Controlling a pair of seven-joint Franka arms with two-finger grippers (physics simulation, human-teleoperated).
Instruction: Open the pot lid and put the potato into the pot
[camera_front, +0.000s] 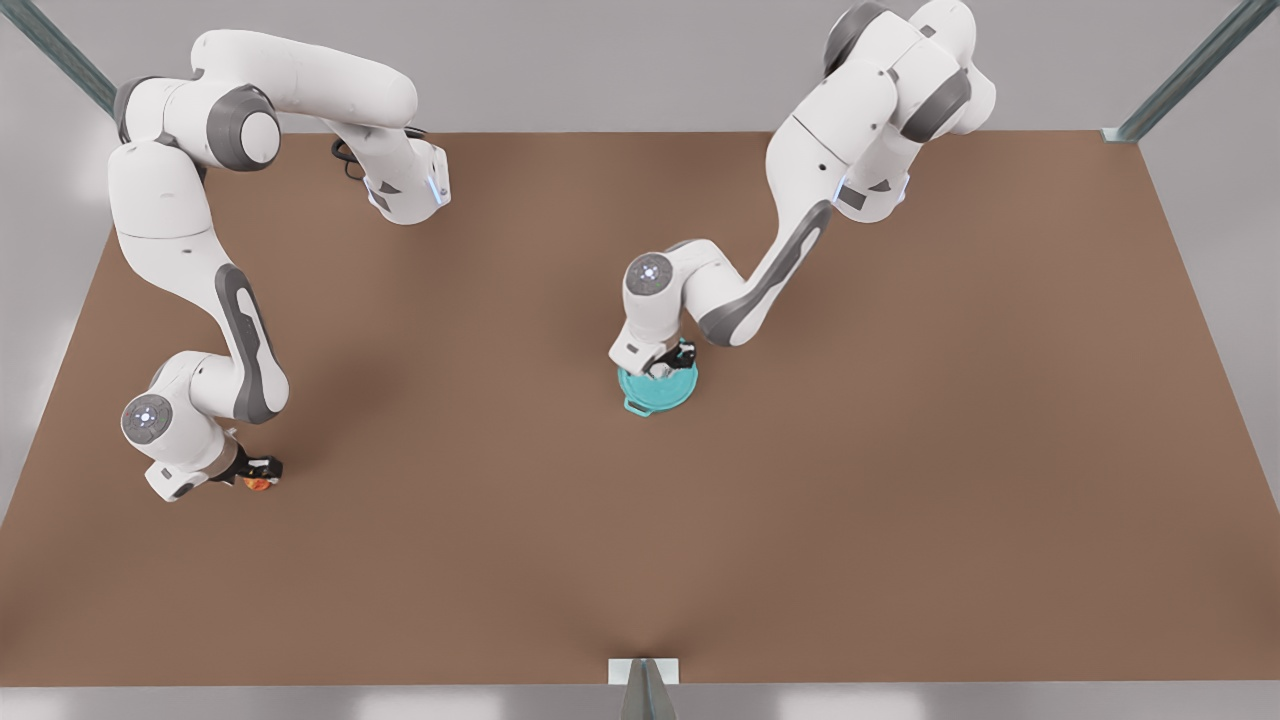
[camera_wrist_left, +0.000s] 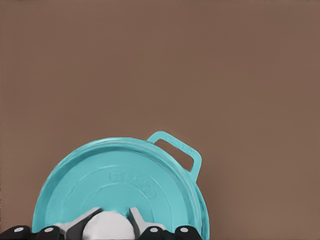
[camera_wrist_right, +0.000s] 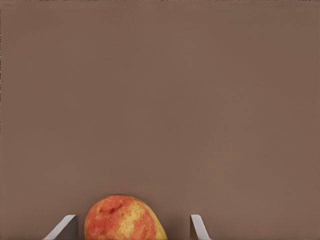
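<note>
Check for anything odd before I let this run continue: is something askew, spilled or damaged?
Nothing stands out. The pot lid sits flat on the pot, left end effector at its knob. The potato lies whole between the right end effector's open fingers.

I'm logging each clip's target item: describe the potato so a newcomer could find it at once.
Start at the brown table and go to its side on the front view's left, where the right claw hangs low. The potato lies between that claw's open fingers. It is a tiny yellow lump with orange-red patches, far from the teal pot.
</note>
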